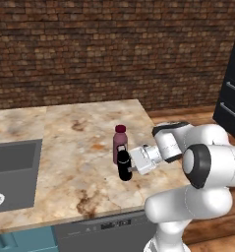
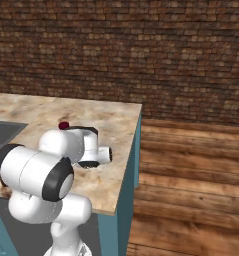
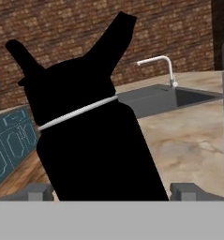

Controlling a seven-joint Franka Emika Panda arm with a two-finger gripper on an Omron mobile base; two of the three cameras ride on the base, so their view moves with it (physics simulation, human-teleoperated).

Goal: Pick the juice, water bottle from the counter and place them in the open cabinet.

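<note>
Black water bottle (image 1: 124, 166): upright near counter (image 1: 74, 147) right edge; juice (image 1: 120, 142) just behind
Gripper (image 1: 128, 165): jaws apart, flanking it

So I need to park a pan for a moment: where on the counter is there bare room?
Free: the counter between the sink and the bottles, and the back strip along the brick wall. Crowded: near the right front edge, where the juice and water bottle stand close together with the open gripper at the water bottle.
</note>
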